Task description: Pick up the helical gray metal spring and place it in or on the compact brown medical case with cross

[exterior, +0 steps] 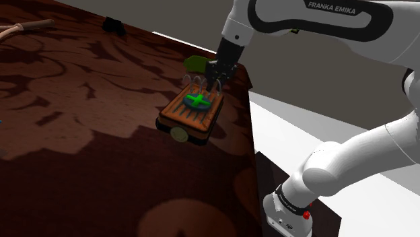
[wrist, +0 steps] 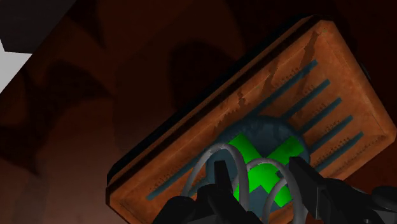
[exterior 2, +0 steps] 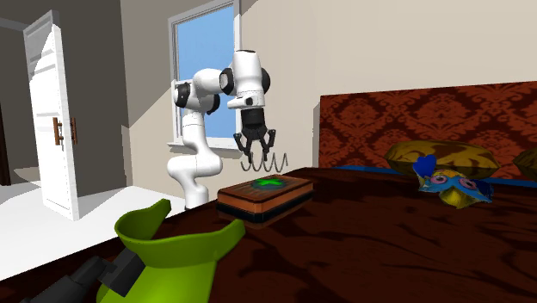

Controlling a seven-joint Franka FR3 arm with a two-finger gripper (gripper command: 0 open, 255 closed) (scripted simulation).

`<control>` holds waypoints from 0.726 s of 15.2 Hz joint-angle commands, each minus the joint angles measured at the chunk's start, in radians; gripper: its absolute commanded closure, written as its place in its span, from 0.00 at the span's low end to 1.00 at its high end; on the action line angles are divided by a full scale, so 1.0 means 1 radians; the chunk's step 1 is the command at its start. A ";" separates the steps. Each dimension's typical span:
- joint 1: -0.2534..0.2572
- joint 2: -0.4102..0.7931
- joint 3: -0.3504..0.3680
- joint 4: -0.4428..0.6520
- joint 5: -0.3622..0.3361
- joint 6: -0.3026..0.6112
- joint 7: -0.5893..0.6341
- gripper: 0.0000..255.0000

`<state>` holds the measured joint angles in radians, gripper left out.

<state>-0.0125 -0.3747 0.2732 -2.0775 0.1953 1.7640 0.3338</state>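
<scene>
Fingers (wrist: 221, 178) of gripper (exterior 2: 256, 156) partly closed, clasping gray coil spring (exterior 2: 275, 161) near one end. Spring off bed (exterior: 81, 101), hanging just above brown case (exterior: 192, 113), over green cross (exterior: 197, 101). Transport looks done; release step is next.

To do well: lower until coils almost touch lid, centre over cross, then open gently, as spring likely to roll or bounce if dropped.

Spring's long axis about level, sticking out sideways from fingers toward second exterior view's right, free end unsupported.
</scene>
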 commanded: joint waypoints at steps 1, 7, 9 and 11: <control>0.001 -0.002 0.002 -0.028 0.002 0.026 -0.003 1.00; 0.002 -0.003 0.003 -0.049 0.004 0.047 -0.005 1.00; 0.002 -0.003 0.003 -0.049 0.004 0.047 -0.005 1.00; 0.002 -0.003 0.003 -0.049 0.004 0.047 -0.005 1.00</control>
<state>-0.0106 -0.3774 0.2767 -2.1269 0.1991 1.8110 0.3289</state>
